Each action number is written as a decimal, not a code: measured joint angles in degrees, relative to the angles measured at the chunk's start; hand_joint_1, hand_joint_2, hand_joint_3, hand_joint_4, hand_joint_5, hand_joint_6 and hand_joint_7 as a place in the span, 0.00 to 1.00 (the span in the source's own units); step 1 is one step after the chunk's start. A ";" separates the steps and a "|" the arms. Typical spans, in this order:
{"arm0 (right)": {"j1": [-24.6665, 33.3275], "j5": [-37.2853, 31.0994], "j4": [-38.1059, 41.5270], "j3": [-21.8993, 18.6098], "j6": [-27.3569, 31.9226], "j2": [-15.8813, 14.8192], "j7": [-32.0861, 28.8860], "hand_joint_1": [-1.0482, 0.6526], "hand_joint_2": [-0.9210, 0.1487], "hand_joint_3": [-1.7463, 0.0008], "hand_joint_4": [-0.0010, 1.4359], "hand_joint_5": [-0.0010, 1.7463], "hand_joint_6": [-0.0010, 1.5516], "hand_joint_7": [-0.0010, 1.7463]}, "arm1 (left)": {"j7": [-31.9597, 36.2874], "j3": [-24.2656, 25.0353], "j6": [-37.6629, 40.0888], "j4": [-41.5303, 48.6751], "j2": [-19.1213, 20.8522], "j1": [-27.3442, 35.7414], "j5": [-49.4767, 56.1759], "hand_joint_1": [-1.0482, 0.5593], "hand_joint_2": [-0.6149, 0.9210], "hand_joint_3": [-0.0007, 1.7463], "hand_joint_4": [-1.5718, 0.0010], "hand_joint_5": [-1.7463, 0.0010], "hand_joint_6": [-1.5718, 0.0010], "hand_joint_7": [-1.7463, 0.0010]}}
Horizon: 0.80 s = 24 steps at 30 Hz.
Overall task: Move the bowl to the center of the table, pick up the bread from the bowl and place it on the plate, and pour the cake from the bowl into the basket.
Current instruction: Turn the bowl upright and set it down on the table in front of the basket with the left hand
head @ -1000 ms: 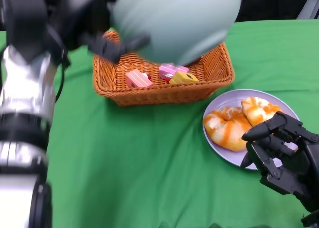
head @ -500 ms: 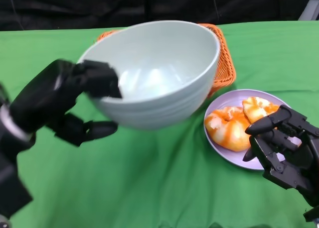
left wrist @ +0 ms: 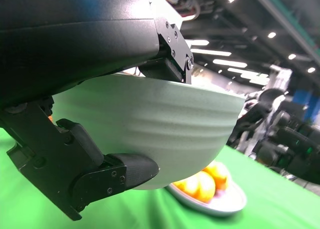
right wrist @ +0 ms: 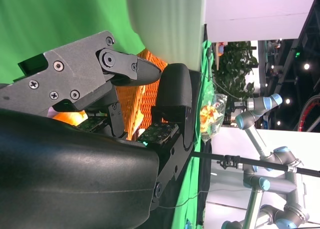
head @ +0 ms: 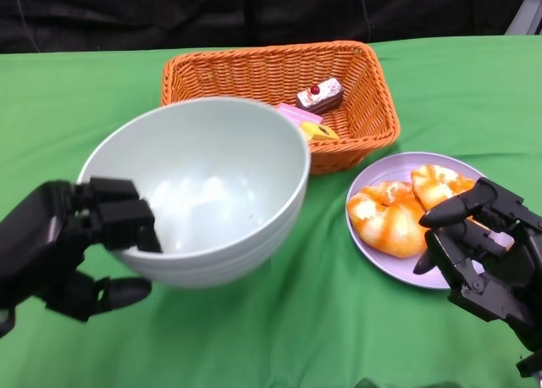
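Bowl (head: 203, 185) is held empty in the air at near left w/ the left hand (head: 72, 248) pinching its rim, fingers inside & thumb under; smooth, rigid, prob. light but slippery, so grip rim firmly; right hand (head: 483, 257) loosely curled, holding nothing, by plate (head: 373, 261).

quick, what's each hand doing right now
Left hand: holding the bowl by its rim.
Right hand: loosely curled, holding nothing, by the plate.
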 measured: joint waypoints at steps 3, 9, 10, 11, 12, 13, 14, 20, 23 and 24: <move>-0.02 0.23 0.00 -0.13 0.13 -0.16 0.11 0.54 0.19 0.60 0.46 0.89 0.43 0.68 | 4.01 0.69 -0.08 0.69 0.47 0.84 6.00 0.60 0.73 0.55 0.46 0.01 0.51 0.14; -0.43 0.31 0.05 -0.72 0.15 -0.32 0.22 0.53 0.17 0.62 0.47 0.88 0.43 0.67 | 16.19 1.92 0.08 1.59 1.33 0.94 23.56 0.59 0.89 0.20 0.48 0.01 0.48 0.23; -0.44 0.29 0.06 -0.76 0.14 -0.32 0.22 0.53 0.17 0.63 0.47 0.88 0.43 0.67 | 19.31 1.58 0.75 1.44 1.54 0.94 27.06 0.58 0.90 0.16 0.49 0.00 0.48 0.22; -0.44 0.27 0.08 -0.79 0.15 -0.32 0.22 0.53 0.16 0.63 0.47 0.88 0.43 0.67 | 22.92 0.63 2.03 1.04 1.87 0.95 30.53 0.59 0.91 0.14 0.49 0.00 0.48 0.21; -0.44 0.26 0.08 -0.78 0.15 -0.32 0.22 0.53 0.16 0.63 0.47 0.88 0.44 0.67 | 26.90 -0.78 3.57 0.44 2.37 0.94 34.04 0.59 0.91 0.13 0.49 0.00 0.49 0.21; -0.44 0.22 0.08 -0.76 0.15 -0.32 0.22 0.53 0.16 0.64 0.47 0.88 0.44 0.67 | 31.03 -2.59 5.29 -0.14 2.99 0.94 37.39 0.59 0.92 0.13 0.50 0.00 0.48 0.22; -0.43 0.17 0.09 -0.75 0.15 -0.32 0.22 0.53 0.16 0.64 0.47 0.88 0.44 0.67 | 35.06 -4.65 7.08 -0.65 3.61 0.94 40.38 0.60 0.93 0.13 0.50 0.00 0.48 0.23; -0.39 -0.01 0.08 -0.69 0.15 -0.31 0.19 0.54 0.16 0.64 0.47 0.88 0.44 0.67 | 60.70 -19.88 17.22 -2.19 7.08 -0.57 53.95 0.59 0.92 0.11 0.50 0.00 0.51 0.18; -0.35 0.01 0.06 -0.70 0.15 -0.31 0.11 0.55 0.16 0.63 0.47 0.89 0.43 0.67 | 72.58 -30.28 23.41 -1.62 8.70 -3.55 59.48 0.56 0.93 0.08 0.51 0.00 0.59 0.09; -0.33 0.01 0.04 -0.71 0.16 -0.31 0.09 0.55 0.17 0.62 0.46 0.89 0.43 0.67 | 75.24 -33.18 24.89 -1.07 9.11 -4.83 60.14 0.55 0.96 0.08 0.52 0.00 0.61 0.08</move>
